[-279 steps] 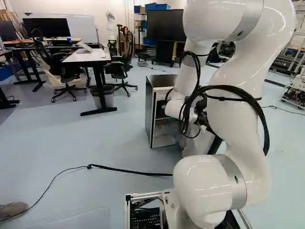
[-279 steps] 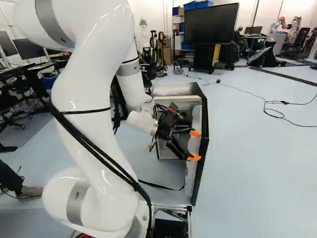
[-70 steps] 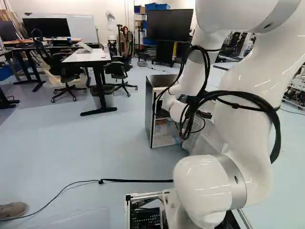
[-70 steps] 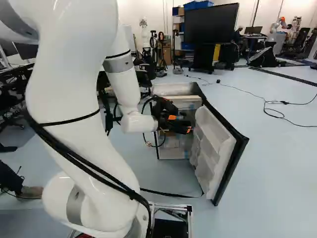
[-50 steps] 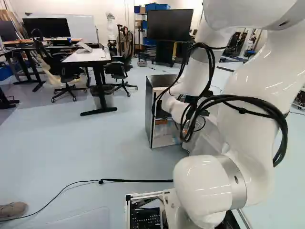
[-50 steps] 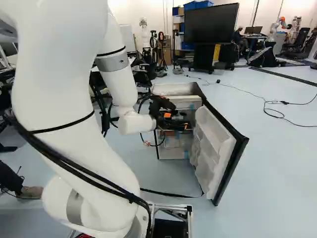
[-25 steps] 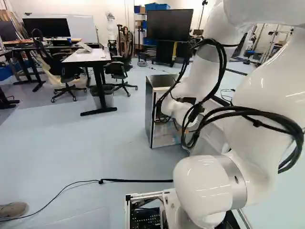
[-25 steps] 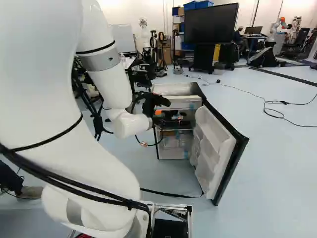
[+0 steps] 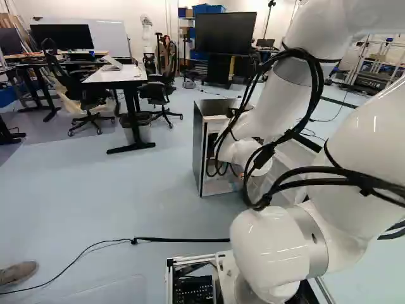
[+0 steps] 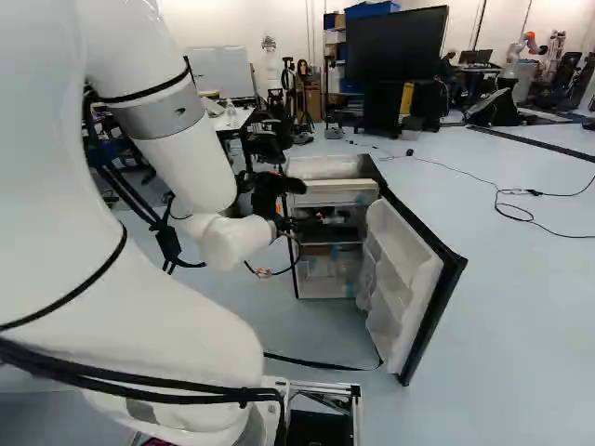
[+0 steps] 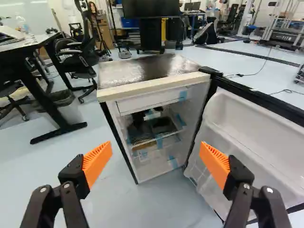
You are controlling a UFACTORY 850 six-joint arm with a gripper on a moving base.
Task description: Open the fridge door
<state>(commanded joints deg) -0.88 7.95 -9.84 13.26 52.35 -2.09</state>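
The claw stands wide, its two fingers spread well apart with nothing between them, each with one orange pad. Closest to it is the one fridge door, hanging open beside the claw and reaching behind one finger in the wrist view, its white moulded lining turned toward the fridge's front side.

The one fridge stands on the floor straight ahead of the claw, apart from both fingers and lower than the wrist camera, so that its shiny top shows. Its open front faces the claw. Inside, going down, come one white panel and then one shelf with dark things on it, too dim to count. At least five bits of blue tape are stuck about the interior.

Past the finger away from the door, beside the fridge, is one grey waste bin, by the leg of one worktop that carries one clear bottle. Two black office chairs stand close to that worktop in the left base view.

Farthest out, beyond the fridge as seen from the claw, one big dark screen stands upright on its stand, with blue boxes behind it.
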